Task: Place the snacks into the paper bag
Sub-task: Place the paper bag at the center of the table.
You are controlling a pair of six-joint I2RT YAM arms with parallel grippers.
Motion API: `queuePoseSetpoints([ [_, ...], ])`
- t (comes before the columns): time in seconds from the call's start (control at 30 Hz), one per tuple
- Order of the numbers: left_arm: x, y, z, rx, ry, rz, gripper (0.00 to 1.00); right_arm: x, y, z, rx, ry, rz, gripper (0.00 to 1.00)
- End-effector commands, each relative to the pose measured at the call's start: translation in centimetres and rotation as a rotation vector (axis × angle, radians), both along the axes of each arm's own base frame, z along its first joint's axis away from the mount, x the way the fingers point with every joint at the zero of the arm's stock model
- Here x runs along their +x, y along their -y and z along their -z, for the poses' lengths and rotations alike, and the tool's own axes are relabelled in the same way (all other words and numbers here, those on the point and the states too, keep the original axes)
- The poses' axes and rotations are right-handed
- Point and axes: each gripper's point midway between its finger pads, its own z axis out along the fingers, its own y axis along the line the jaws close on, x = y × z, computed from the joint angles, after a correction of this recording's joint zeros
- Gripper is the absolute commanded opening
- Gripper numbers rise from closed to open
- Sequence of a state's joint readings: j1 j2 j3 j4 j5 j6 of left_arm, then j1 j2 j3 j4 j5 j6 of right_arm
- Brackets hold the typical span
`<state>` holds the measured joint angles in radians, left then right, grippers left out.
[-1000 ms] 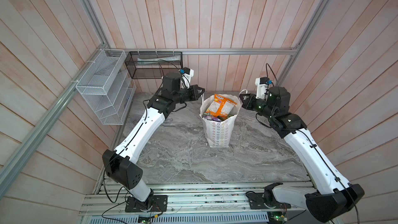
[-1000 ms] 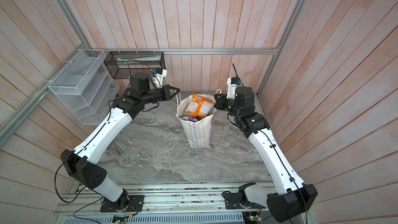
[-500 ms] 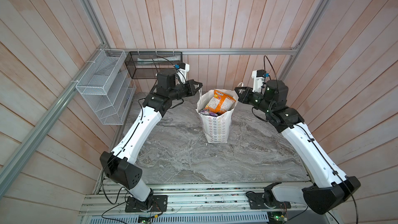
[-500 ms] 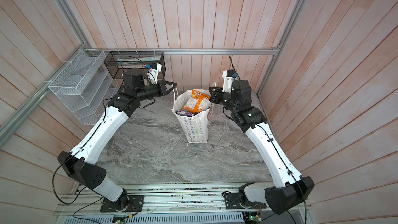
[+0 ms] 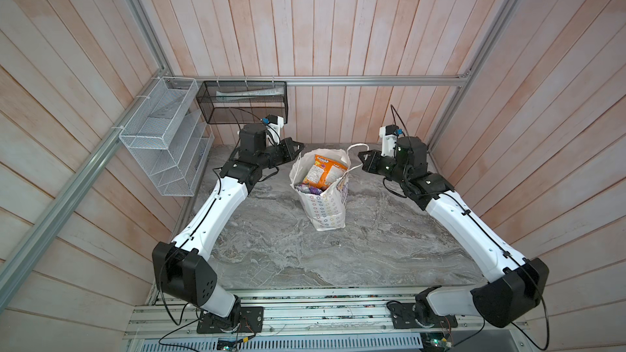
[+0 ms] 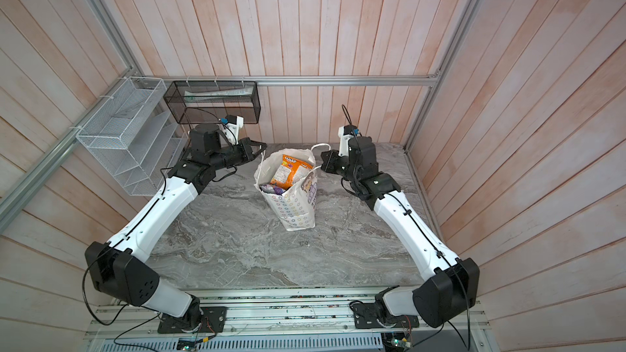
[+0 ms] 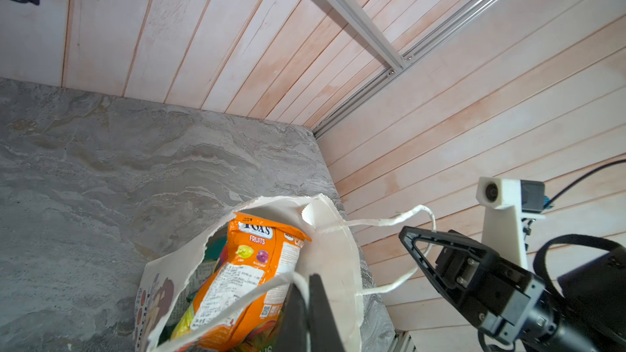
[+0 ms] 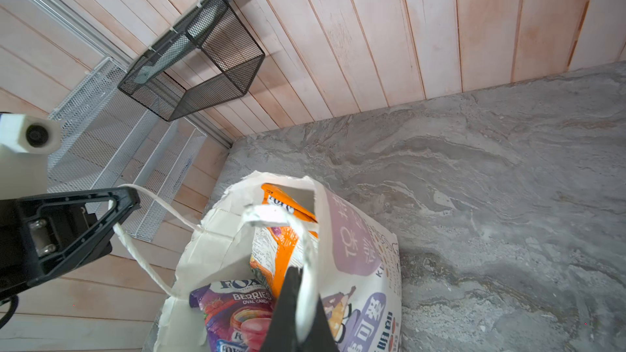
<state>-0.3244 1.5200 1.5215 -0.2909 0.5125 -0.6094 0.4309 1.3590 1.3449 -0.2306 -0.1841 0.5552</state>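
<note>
Has carried the paper bag [image 5: 327, 206] a little toward the left arm's side since a second ago, both arms swinging along with it. Pinches one cord handle [image 7: 237, 302] in the left gripper [image 7: 307, 282], jaws fully together on the cord. Pinches the other cord handle [image 8: 307, 265] in the right gripper [image 8: 297, 270], equally closed. Holds the bag's mouth spread between them over the grey marble-patterned table [image 5: 271, 252], near its middle; cannot tell whether the base touches the slab. Keeps the snacks [image 5: 323, 172] inside as glossy flat packs: an orange pouch [image 7: 257, 265] lettered "FOX'S FRUITS" standing tallest, a purple pouch [image 8: 237, 309] reading "BERRIES OVAL CANDY" lower down. Shows matte white paper with a ragged rim, pastel star-flower outlines low on the wall, and a lilac panel with Chinese characters.
</note>
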Motion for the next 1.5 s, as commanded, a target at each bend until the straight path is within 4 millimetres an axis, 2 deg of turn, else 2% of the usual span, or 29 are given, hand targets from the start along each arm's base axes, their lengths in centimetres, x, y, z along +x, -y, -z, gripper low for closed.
queuePoseSetpoints([
  [0.0, -1.6, -0.8, -6.2, -0.033, 0.188, -0.009, 0.00, 0.0, -0.1, -4.1, 0.053, 0.092, -0.001, 0.00],
  [0.13, -2.7, -0.6, -8.1, -0.060, 0.227, 0.026, 0.00, -0.1, -0.9, -5.5, 0.074, 0.112, -0.032, 0.00],
  [0.23, -3.0, -1.1, -8.6, -0.058, 0.246, 0.001, 0.00, -0.2, -0.8, -6.2, 0.080, 0.124, -0.032, 0.00],
  [0.5, -2.7, -2.1, -6.7, -0.021, 0.220, -0.043, 0.00, -0.6, -2.2, -6.1, 0.091, 0.116, -0.073, 0.00],
  [0.67, -2.7, -2.7, -7.3, -0.026, 0.237, -0.064, 0.00, -1.4, -3.1, -7.4, 0.081, 0.140, -0.092, 0.00],
  [1.1, -3.1, -2.9, -6.0, -0.027, 0.212, -0.068, 0.00, -1.7, -2.7, -4.9, 0.062, 0.101, -0.064, 0.00],
  [1.13, -3.2, -3.0, -6.1, -0.026, 0.212, -0.071, 0.03, -1.8, -2.6, -4.8, 0.060, 0.100, -0.060, 0.02],
  [1.17, -3.2, -3.2, -6.2, -0.026, 0.215, -0.076, 0.11, -1.8, -2.5, -4.8, 0.059, 0.099, -0.052, 0.14],
  [1.23, -3.3, -3.7, -6.3, -0.024, 0.217, -0.094, 0.38, -1.9, -2.0, -4.9, 0.059, 0.099, -0.028, 0.42],
  [1.3, -3.5, -4.1, -6.4, -0.027, 0.225, -0.109, 0.61, -2.0, -1.5, -4.9, 0.062, 0.092, -0.005, 0.64],
  [1.37, -3.7, -4.4, -6.6, -0.031, 0.239, -0.117, 0.78, -1.9, -0.4, -4.6, 0.065, 0.073, 0.054, 0.93],
  [1.4, -3.8, -4.5, -6.6, -0.032, 0.242, -0.120, 0.85, -2.0, 0.2, -4.5, 0.069, 0.065, 0.083, 0.98],
  [1.47, -3.9, -4.7, -6.5, -0.030, 0.240, -0.127, 0.98, -2.2, 1.2, -4.5, 0.083, 0.055, 0.125, 0.98],
])
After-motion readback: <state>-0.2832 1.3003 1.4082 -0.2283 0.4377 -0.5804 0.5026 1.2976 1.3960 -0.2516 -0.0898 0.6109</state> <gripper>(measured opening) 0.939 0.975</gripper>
